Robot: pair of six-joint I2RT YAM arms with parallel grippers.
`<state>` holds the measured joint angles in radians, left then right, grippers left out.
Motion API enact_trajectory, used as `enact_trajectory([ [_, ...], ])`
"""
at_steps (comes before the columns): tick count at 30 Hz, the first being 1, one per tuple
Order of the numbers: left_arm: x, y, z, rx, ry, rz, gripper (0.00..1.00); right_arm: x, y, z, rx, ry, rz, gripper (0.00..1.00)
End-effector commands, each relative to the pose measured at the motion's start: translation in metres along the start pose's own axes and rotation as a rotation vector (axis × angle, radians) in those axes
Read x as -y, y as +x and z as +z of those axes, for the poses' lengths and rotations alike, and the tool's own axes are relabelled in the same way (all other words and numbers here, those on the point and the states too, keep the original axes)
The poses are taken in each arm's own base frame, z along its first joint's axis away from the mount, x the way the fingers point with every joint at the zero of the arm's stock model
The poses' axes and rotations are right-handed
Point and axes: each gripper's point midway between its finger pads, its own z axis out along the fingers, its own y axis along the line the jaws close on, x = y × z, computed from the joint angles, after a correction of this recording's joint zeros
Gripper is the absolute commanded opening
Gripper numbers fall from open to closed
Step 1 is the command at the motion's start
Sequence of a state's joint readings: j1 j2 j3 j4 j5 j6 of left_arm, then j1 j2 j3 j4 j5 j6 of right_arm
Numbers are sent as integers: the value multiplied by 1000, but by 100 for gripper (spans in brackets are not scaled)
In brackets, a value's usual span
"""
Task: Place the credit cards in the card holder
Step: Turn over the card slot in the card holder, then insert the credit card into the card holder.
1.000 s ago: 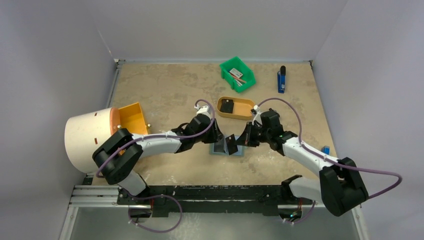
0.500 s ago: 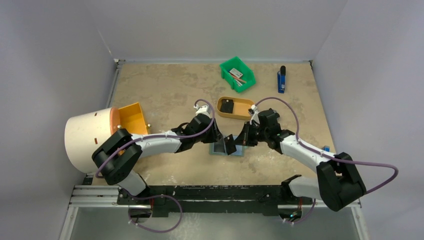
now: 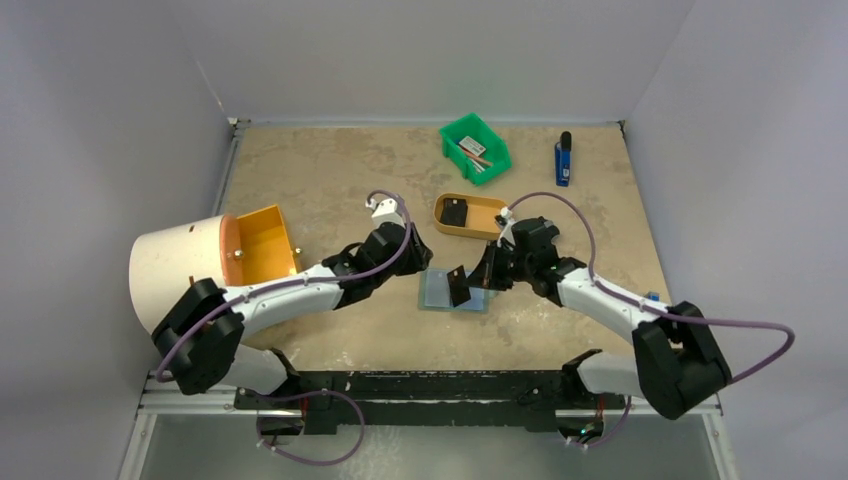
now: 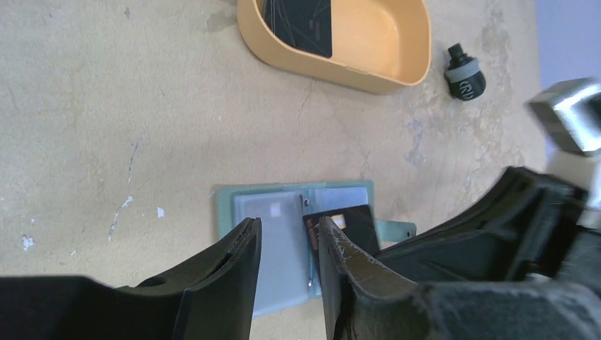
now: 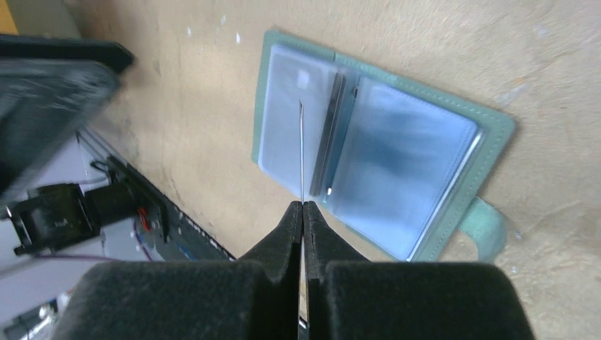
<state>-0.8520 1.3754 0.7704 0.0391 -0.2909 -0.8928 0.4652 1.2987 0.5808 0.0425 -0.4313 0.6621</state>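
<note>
The card holder (image 3: 440, 292) lies open and flat on the table, its pale blue-grey pockets (image 5: 397, 156) facing up. My right gripper (image 5: 303, 204) is shut on a black credit card (image 4: 349, 225), seen edge-on (image 5: 301, 149) and standing upright over the holder's middle fold. From above, the right gripper (image 3: 480, 276) sits just right of the holder. My left gripper (image 4: 288, 225) is open and holds nothing, hovering just beyond the holder's back left corner; from above, the left gripper (image 3: 420, 262) is up-left of the holder. Another credit card (image 4: 301, 18) lies in the tan tray (image 4: 397, 42).
A black knob (image 4: 464, 74) stands right of the tray. At the back are a green bin (image 3: 475, 147) and a blue tool (image 3: 563, 160). An orange bin (image 3: 265, 240) and a large cream cylinder (image 3: 180, 275) sit at the left. A small blue item (image 3: 651, 299) lies at the right edge.
My left arm has drawn back up and to the left, off the card holder, which now lies flat. My right gripper has carried the card slightly left over the holder.
</note>
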Motion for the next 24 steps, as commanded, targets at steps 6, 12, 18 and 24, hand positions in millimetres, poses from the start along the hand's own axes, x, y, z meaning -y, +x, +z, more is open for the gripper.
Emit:
enact_trajectory([
  [6,12,14,24,-55,29,27,31,3,-11,-10,101,33,97,0],
  [12,-14,15,22,-35,-82,30,26,5,-6,-4,76,19,94,0],
  [18,-22,18,21,-33,-110,26,25,5,-5,-2,66,12,85,0],
  [24,-24,21,23,-44,-115,26,24,1,-8,1,69,-10,72,0],
])
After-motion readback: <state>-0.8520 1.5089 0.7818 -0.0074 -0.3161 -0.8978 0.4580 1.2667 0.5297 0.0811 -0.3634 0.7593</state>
